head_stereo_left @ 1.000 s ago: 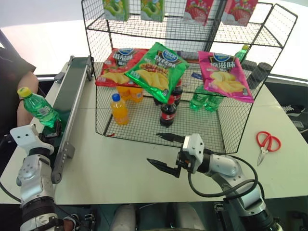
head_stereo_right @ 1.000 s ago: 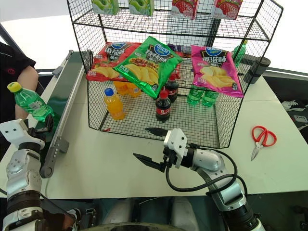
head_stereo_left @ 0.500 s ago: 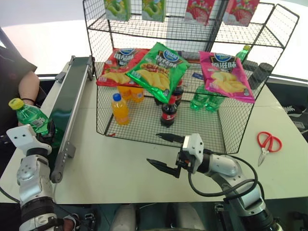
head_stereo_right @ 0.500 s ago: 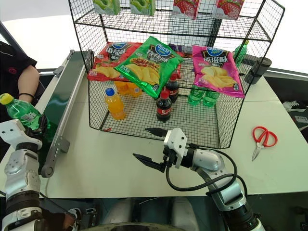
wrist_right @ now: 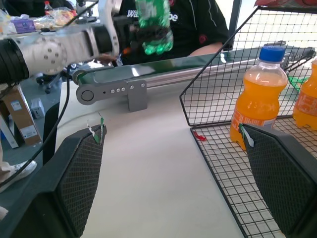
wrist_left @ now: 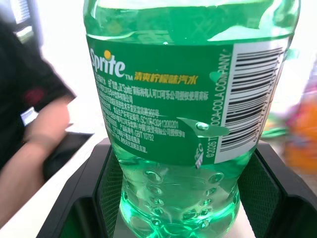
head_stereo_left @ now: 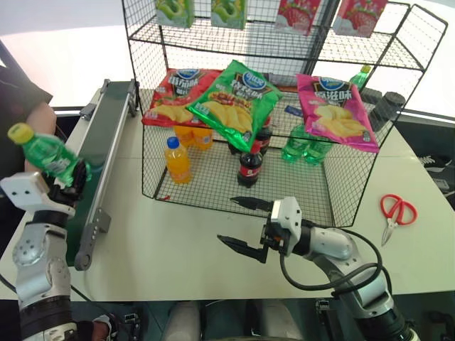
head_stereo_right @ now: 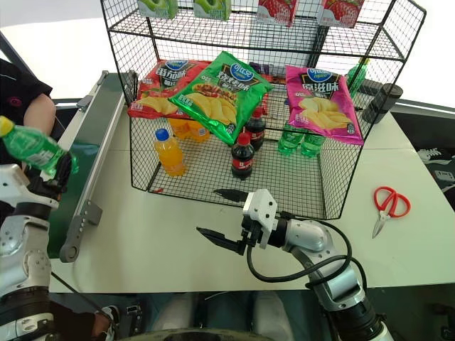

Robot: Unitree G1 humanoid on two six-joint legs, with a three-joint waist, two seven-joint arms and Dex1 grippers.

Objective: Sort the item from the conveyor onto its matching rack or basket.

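The desk (head_stereo_left: pixel 178 249) carries the rack (head_stereo_left: pixel 242 177) along its far edge and the conveyor (head_stereo_left: pixel 99 163) along its left edge. Near the front edge the right gripper (head_stereo_left: pixel 242 226) hovers with jaws spread wide, empty. The left gripper (head_stereo_left: pixel 67 186) is clamped on the bottle (head_stereo_left: pixel 48 153), held tilted above the conveyor's left edge. Scissors (head_stereo_left: pixel 393 213) lie by the right edge.
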